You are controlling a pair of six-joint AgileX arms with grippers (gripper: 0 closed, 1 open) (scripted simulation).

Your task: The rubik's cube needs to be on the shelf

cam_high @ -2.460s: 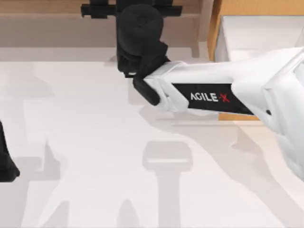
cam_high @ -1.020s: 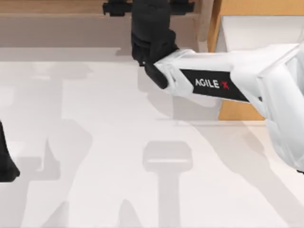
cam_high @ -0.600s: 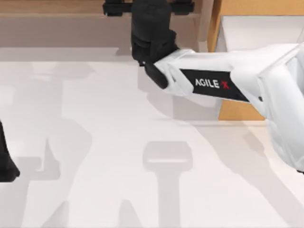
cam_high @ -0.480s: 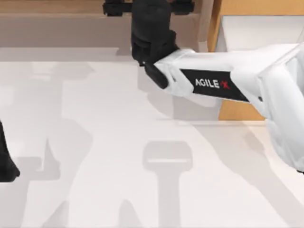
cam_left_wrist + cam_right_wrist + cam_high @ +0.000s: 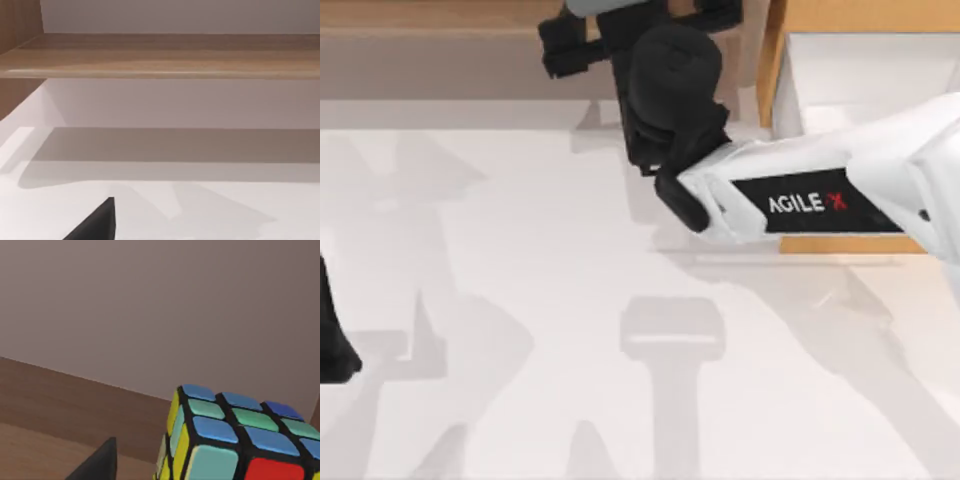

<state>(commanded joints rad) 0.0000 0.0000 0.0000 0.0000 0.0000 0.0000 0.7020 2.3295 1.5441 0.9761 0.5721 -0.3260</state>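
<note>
- white worktop (image 5: 520, 300) took up most of the top view, bare but for shadows.
- light-brown wood of the shelf (image 5: 440, 15) ran along the far edge of the worktop, with a grey recess beneath it; the left wrist view showed the same board (image 5: 160, 55) edge-on.
- right arm (image 5: 800, 200) reached in from the right side, its black wrist up at the shelf.
- right claw (image 5: 640, 20) sat at the shelf's edge with its fingers spread wide to either side, clamped on nothing.
- left arm (image 5: 332, 340) stood parked at the left edge of the worktop; whether its claw was apart or together could not be told.
- rubik's cube (image 5: 235, 440) appeared close up in the right wrist view, against the shelf's wooden board and the wall behind; it seemed to rest on the shelf, though its underside was cut off.
- handling, as a judgement: the cube looked rigid, light and smooth-faced, so a little slippery; two opposite flat faces, gripped squarely at mid-height, would be the place to hold it, not the corners.
</note>
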